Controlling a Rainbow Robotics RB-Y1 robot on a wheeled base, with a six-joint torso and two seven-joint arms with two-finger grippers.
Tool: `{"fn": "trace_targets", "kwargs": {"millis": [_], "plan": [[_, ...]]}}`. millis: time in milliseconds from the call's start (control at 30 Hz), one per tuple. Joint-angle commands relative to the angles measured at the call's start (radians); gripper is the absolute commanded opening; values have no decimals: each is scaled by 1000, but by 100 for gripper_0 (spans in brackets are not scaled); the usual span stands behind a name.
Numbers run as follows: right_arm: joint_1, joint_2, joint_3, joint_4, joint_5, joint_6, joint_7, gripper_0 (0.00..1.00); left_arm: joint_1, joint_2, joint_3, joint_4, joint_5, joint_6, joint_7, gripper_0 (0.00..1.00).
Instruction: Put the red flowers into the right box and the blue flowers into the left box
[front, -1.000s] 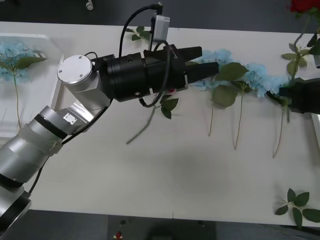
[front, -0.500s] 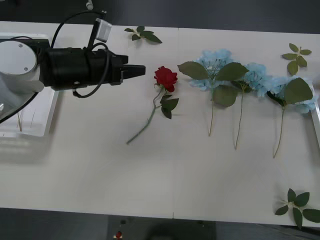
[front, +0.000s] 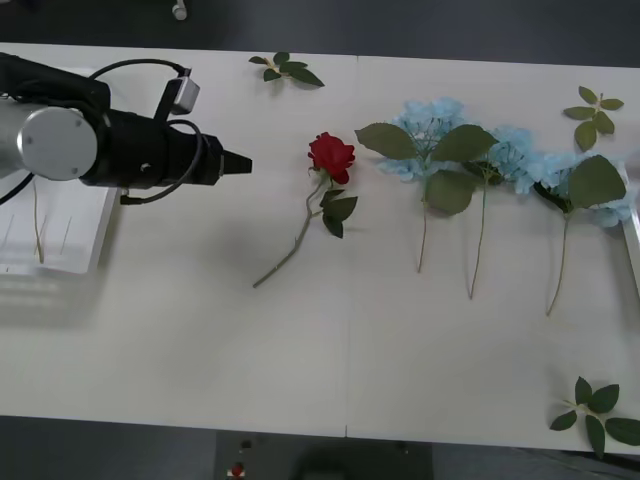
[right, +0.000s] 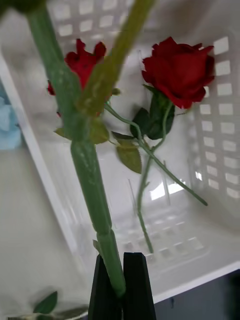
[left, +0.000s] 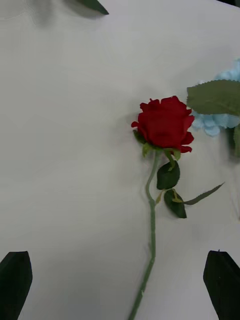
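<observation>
Here right pincer (right: 120, 287) grips a rose stem (right: 92, 185).

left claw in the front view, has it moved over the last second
Yes. The left claw has pulled back toward the left box; it was past the red rose among the blue flowers, and now sits on the rose's box side, open.

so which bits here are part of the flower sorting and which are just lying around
Job:
red rose on the table
red roses in the white slotted box
pale blue flower clusters
white plastic tray
rose stem in right gripper

Lying about:
loose green leaf sprigs
</observation>
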Motion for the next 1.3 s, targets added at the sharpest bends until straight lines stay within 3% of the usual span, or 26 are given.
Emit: {"fn": "trace_targets", "kwargs": {"millis": [33,300,767,800,833,900,933,1067,1300], "plan": [[-20,3,17,88,36,6,97,0,-136,-43,-92,58,-82,-3,194,100],[-20,99,15,252,145,-97,131,0,-244,-203,-179,228,-235,-3,372,100],[-20,156,1,327,219,-204,138,2,-310,-422,-239,415,-314,-3,377,100],[-18,158,1,327,225,-210,141,24,-317,-442,-248,436,-326,-2,378,100],[-18,158,1,327,223,-212,141,37,-320,-453,-253,447,-337,-3,380,100],[-18,158,-13,327,222,-207,143,82,-331,-485,-268,487,-369,-3,385,100],[-20,158,-22,326,220,-203,144,87,-333,-499,-270,501,-380,-2,385,100],[-18,158,-52,310,219,-178,151,88,-333,-531,-270,532,-415,-2,386,100],[-32,101,-164,126,122,81,171,88,-334,-563,-271,533,-495,89,398,100]]}}
